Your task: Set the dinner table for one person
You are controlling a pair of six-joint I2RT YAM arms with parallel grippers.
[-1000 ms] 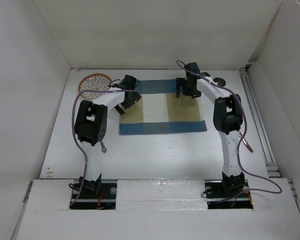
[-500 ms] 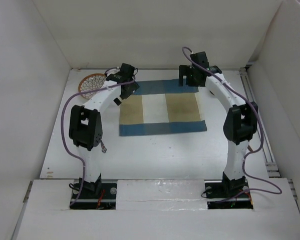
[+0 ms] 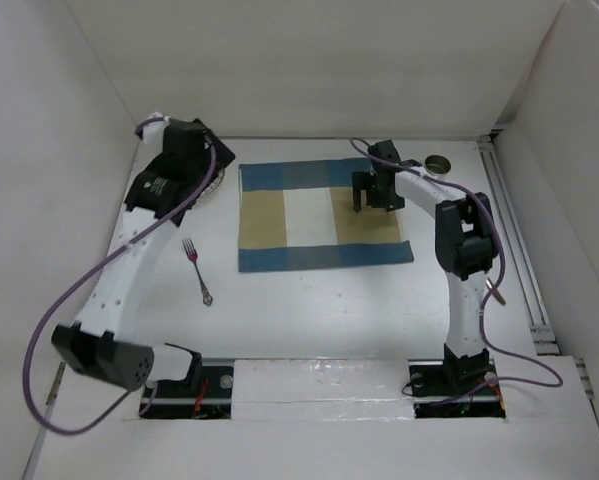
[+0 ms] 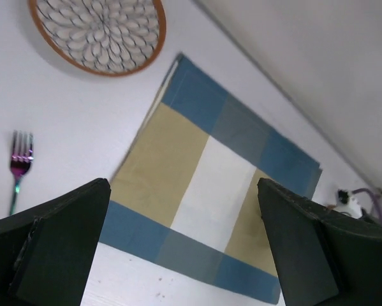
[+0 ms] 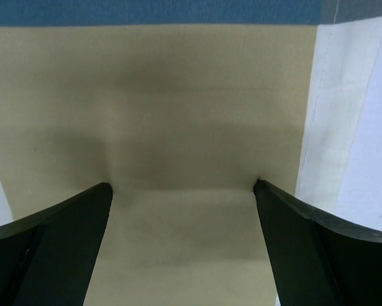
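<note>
Dinner table: The dinner table (image 3: 319, 300) is the big flat white top under both arms. White walls stand around it. All the other things lie on it.

Placemat: A placemat (image 3: 309, 215) with blue, tan and white squares lies flat in the far middle of the table.

Fork: A shiny purple fork (image 3: 197, 270) lies on the bare table to the left of the placemat. It does not touch the placemat. Its prongs point to the far side.

Plate: A round plate (image 4: 98, 32) with an orange rim and a flower pattern sits near the far left corner of the placemat, a little apart from it. In the top view the left arm hides most of it.

Little round cup: A little round cup (image 3: 438, 163) sits on the table past the far right corner of the placemat.

Left gripper: The left gripper (image 4: 178, 255) is up high over the far left part of the table. It is wide open, with nothing in it. Below it are the plate, the fork and the placemat.

Right gripper: The right gripper (image 5: 181, 248) is low over the tan square on the right side of the placemat. It is wide open and holds nothing. It is hard to tell if its tips touch the cloth.
</note>
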